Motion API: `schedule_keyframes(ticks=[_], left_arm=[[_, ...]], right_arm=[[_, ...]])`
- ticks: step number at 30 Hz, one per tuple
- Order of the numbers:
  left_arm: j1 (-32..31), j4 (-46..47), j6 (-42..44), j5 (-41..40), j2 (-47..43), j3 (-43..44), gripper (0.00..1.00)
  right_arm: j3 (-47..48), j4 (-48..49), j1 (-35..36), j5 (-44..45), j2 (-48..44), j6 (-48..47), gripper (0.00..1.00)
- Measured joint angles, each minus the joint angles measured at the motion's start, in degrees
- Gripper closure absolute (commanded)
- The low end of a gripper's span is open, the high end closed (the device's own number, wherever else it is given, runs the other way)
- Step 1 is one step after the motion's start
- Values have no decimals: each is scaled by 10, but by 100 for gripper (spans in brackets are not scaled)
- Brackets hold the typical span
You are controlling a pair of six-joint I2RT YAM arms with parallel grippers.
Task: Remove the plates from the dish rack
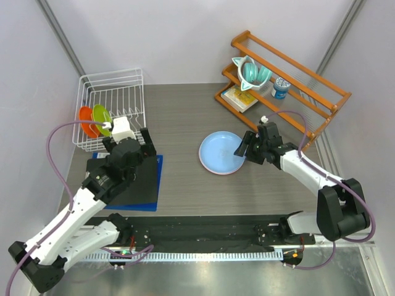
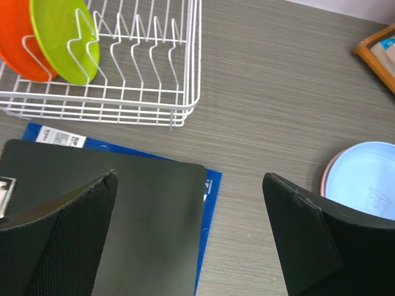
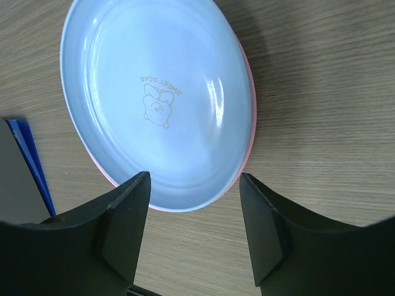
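Note:
The white wire dish rack [image 1: 117, 92] stands at the back left; it also shows in the left wrist view [image 2: 154, 105]. At its left end stand the orange plate [image 1: 86, 120] and the lime green plate [image 1: 102, 119] on edge, also seen in the left wrist view as orange plate [image 2: 15, 43] and green plate [image 2: 62, 40]. The light blue plate [image 1: 221, 151] lies flat on the table, stacked on the pink plate [image 3: 249, 111], only its rim showing; the blue plate fills the right wrist view [image 3: 154, 98]. My left gripper [image 2: 191, 203] is open and empty above the black mat. My right gripper [image 3: 192, 203] is open, at the blue plate's right edge.
A black mat [image 1: 139, 179] on a blue sheet lies before the rack. An orange-brown wooden shelf rack [image 1: 290, 80] at the back right holds a teal cup [image 1: 252, 73], a small blue can [image 1: 281, 87] and a book.

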Motion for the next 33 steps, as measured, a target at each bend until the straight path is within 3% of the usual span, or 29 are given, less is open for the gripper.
schedule_keyframes(ticks=[9, 19, 28, 33], left_arm=[[20, 11, 38, -63, 59, 6, 1], [259, 58, 53, -16, 198, 50, 1], [385, 106, 54, 67, 359, 147, 3], [417, 123, 53, 89, 440, 211, 5]], right_arm=[[2, -39, -2, 36, -56, -28, 31], [6, -54, -2, 67, -85, -50, 30], [13, -46, -2, 72, 3, -72, 30], [36, -30, -2, 60, 62, -80, 30]])
